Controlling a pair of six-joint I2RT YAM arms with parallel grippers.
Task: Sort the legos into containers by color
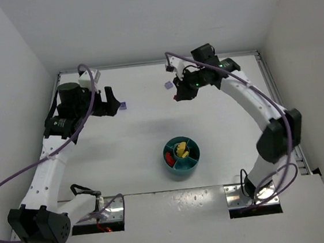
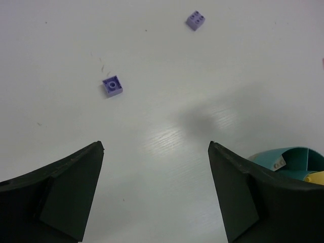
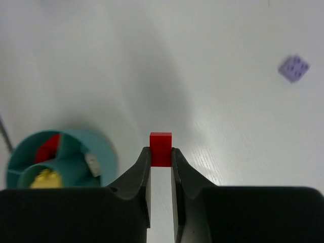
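Dish [image 1: 184, 169] on table [image 1: 125, 160], lower centre of top view, red and yellow legos [image 1: 180, 149] inside. Left jaws apart, empty. Right jaws clamped on red brick [image 3: 161, 143], upper centre. Two lilac bricks [image 2: 112, 86] loose, upper part of left wrist view.

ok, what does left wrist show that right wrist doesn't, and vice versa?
Left wrist only: the open left gripper and an upside-down lilac brick. Right wrist only: the right gripper shut on a red brick, plus a red piece in one wedge of the teal dish. Both: the teal dish with yellow pieces inside, and probably the same studs-up lilac brick.
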